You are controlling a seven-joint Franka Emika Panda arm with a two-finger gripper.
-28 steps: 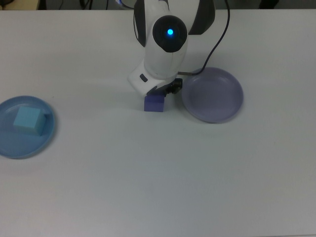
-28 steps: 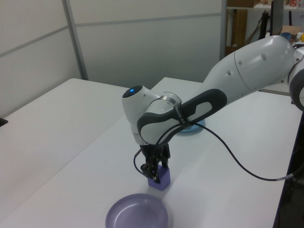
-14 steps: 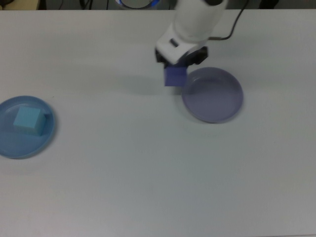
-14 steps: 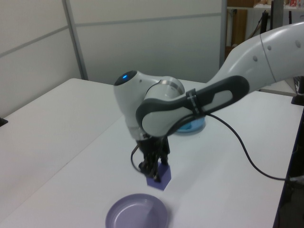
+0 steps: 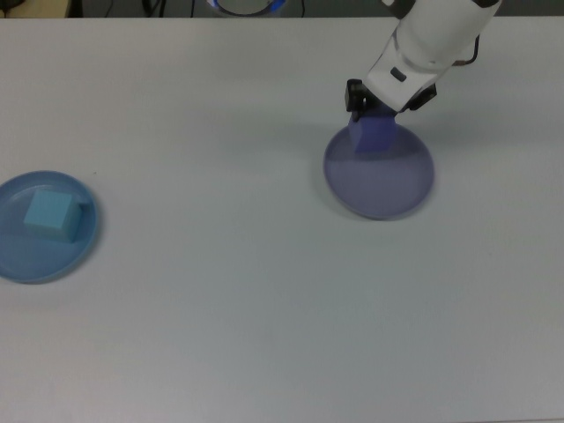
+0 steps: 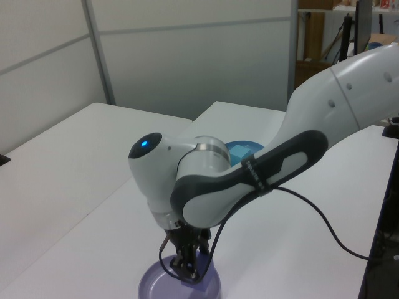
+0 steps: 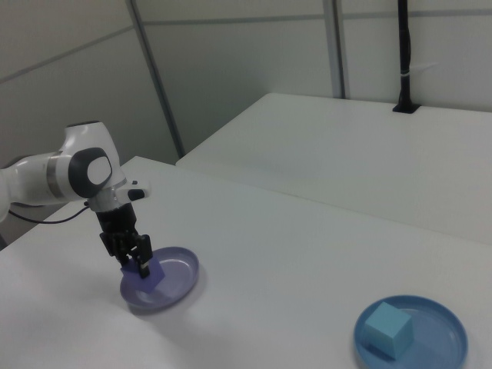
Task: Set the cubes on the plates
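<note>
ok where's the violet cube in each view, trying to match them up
Top view: violet cube upper right of centre, over the lavender plate's far rim, in the gripper.
Left view: bottom centre, mostly hidden behind the fingers, above the plate.
Right view: lower left, over the plate.
Shared landmark: the lavender plate.

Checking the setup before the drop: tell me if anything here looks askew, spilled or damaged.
Nothing stands out. The cyan cube sits on the blue plate, and the gripper holds the violet cube over the lavender plate. Nothing spilled or broken.
</note>
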